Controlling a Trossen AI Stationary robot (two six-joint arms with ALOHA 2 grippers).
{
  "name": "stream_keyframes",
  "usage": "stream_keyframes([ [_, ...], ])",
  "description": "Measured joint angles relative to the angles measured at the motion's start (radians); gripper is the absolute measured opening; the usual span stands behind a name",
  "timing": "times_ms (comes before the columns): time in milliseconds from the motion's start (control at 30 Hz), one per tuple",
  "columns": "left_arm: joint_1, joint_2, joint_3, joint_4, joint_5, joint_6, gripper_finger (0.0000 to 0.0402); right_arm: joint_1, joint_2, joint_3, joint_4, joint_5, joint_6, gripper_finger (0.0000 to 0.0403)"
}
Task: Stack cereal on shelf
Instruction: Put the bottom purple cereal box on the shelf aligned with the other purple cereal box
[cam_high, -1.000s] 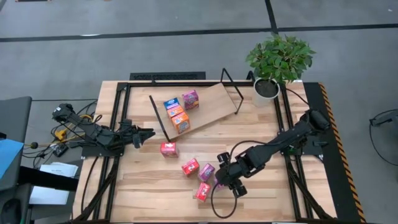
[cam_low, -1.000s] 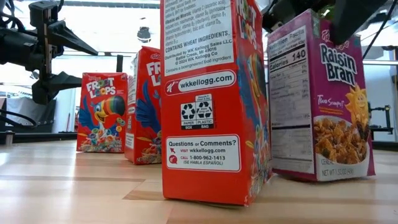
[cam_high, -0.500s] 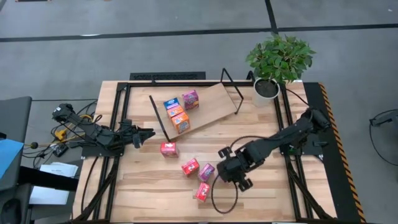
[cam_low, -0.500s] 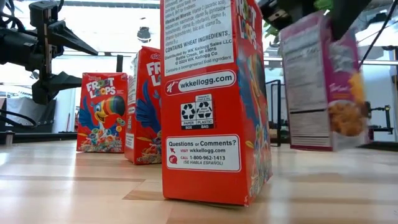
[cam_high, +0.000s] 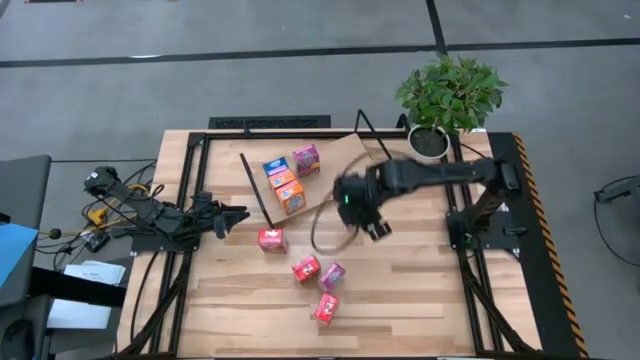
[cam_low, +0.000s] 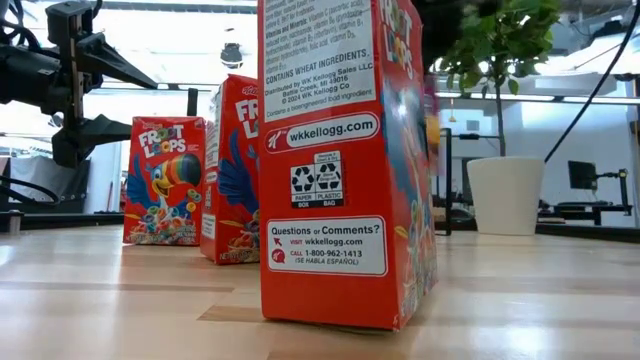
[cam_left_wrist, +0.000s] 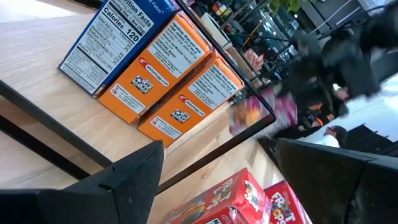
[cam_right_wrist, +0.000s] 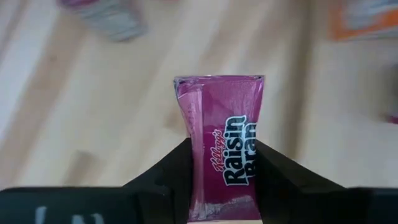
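- Raisin Bran box (cam_right_wrist: 221, 146) is clamped between the right gripper (cam_high: 352, 203) fingers, carried over the shelf (cam_high: 345, 165) front edge.
- Step judged: transport; next, lowering beside the orange boxes (cam_high: 288, 190).
- Left gripper (cam_high: 238, 215) is parked, fingers apart, near the table's left edge.

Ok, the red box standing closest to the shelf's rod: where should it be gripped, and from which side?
Probably grip the red box near its top, across its narrow sides, coming from above: it stands upright, with the shelf rod close beside it. The open left gripper waits nearest; the right gripper holds a purple box.
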Motion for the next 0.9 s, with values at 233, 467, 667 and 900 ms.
stream_keyframes([
  [233, 0.000, 0.000, 0.000, 0.000, -0.004, 0.023, 0.0300, -0.168, 0.000, 0.117, 0.095, 0.055, -0.195, 0.0160],
  [467, 0.000, 0.000, 0.000, 0.000, -0.008, 0.017, 0.0300, -0.233, 0.026, 0.129, 0.169, 0.008, -0.335, 0.0157],
  [667, 0.000, 0.000, 0.000, -0.007, -0.079, -0.022, 0.0300, -0.269, 0.099, 0.130, 0.221, -0.013, -0.394, 0.0156],
  [900, 0.000, 0.000, 0.000, -0.016, -0.146, -0.029, 0.0300, -0.304, 0.155, 0.134, 0.257, -0.033, -0.416, 0.0177],
])
